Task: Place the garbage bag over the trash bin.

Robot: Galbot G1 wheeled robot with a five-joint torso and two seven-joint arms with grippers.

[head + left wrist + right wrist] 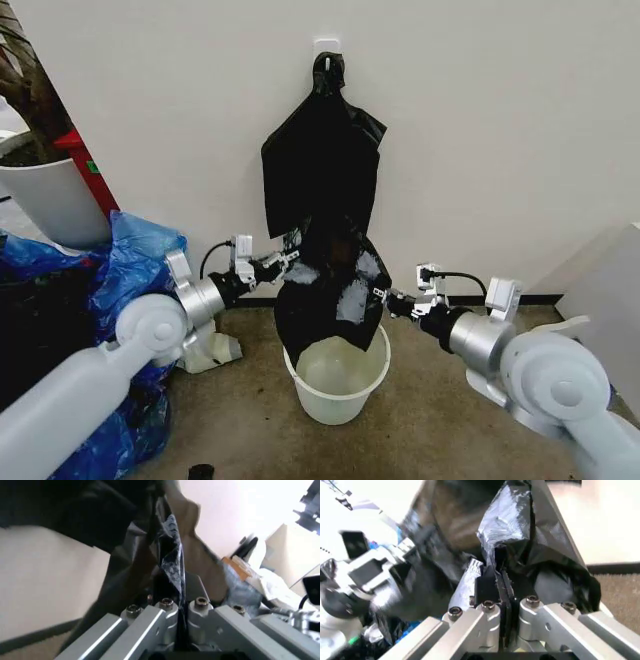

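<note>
Both arms reach forward; the left hand [288, 258] is clamped on the garbage bag [325, 240]'s left edge. The right hand [385, 296] pinches its right edge above the trash bin [338, 392].

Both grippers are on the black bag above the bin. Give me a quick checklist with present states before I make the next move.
1. Left gripper pinching the garbage bag: ok, film clamped between shut fingers.
2. Right gripper pinching the bag: ok, shut on a fold.
3. Bag over the trash bin: ok, its lower end hangs over the opening.
4. Bag mouth spread open: not ok, the grippers sit close and the film is bunched.
5. Bag free of the wall hook: ok, the bag hanging there is a separate one.
6. Bin upright and unobstructed: ok.
</note>
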